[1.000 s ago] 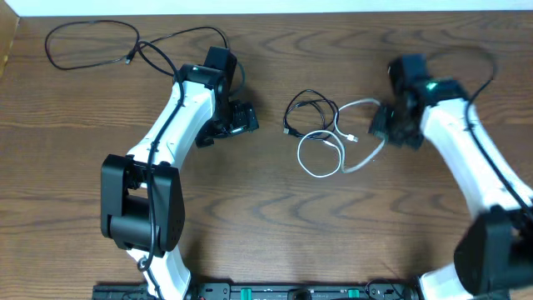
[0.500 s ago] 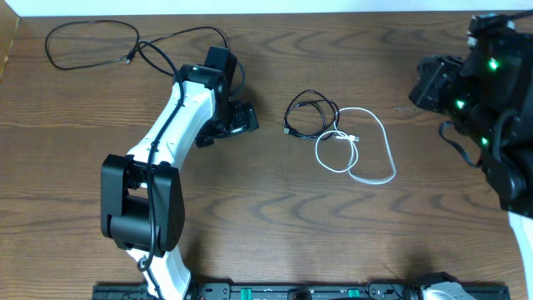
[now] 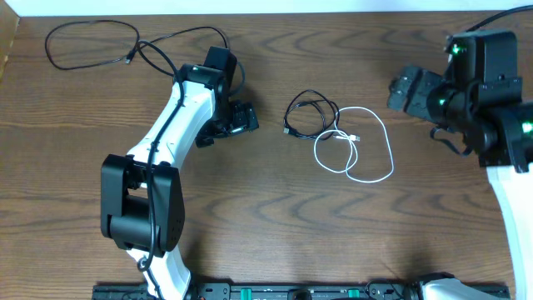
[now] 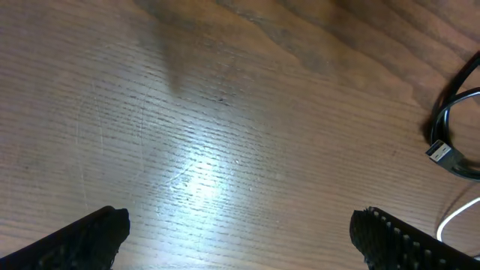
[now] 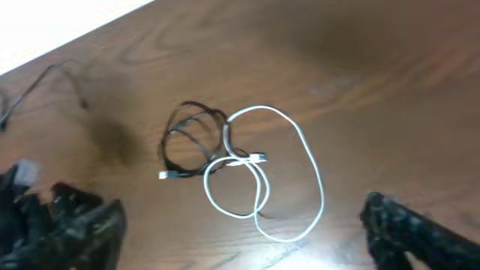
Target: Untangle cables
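Mid-table lies a white cable point(image 3: 391, 154) in two loose loops, its small loop overlapping a coiled black cable point(image 3: 289, 111) to its left. A second black cable point(image 3: 48, 46) lies looped at the far left corner. My right gripper point(image 3: 410, 88) is open and raised to the right of the white cable, holding nothing. From its wrist view both the white cable point(image 5: 320, 193) and the black coil point(image 5: 166, 146) lie below the wide-apart fingers of the right gripper point(image 5: 247, 232). My left gripper point(image 3: 242, 118) stands open left of the coil. In the left wrist view the left gripper point(image 4: 244, 240) is empty, with the black plug point(image 4: 441, 152) at the right edge.
The brown wooden table point(image 3: 266, 233) ends at a white strip along the back. The left arm point(image 3: 179, 117) stretches from its base point(image 3: 141, 204) at the front left. The right arm point(image 3: 508, 183) rises along the right edge. A black rail point(image 3: 275, 292) runs along the front.
My right gripper opened and let go of the white cable, then rose and drew back to the right. The white cable spread rightward into a wider loop. The left arm stayed still.
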